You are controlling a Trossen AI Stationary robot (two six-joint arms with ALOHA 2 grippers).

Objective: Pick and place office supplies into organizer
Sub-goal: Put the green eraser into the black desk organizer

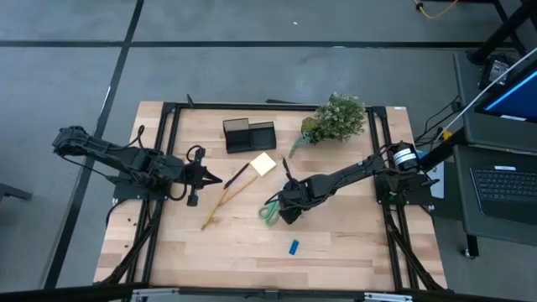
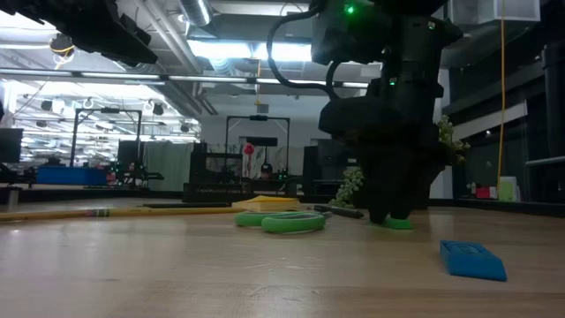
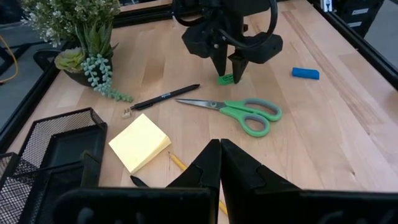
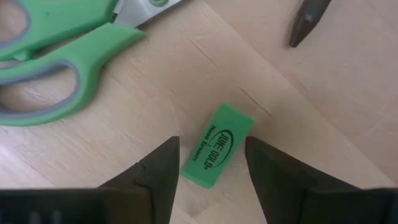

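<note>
My right jaws (image 4: 211,163) stand spread astride the green eraser (image 4: 217,154) lying on the surface at the scissors' (image 1: 269,211) three o'clock, and closing off-centre could skid it away.

Eraser (image 4: 216,154) on the table (image 1: 336,252), just beside the scissors (image 4: 56,56).
</note>
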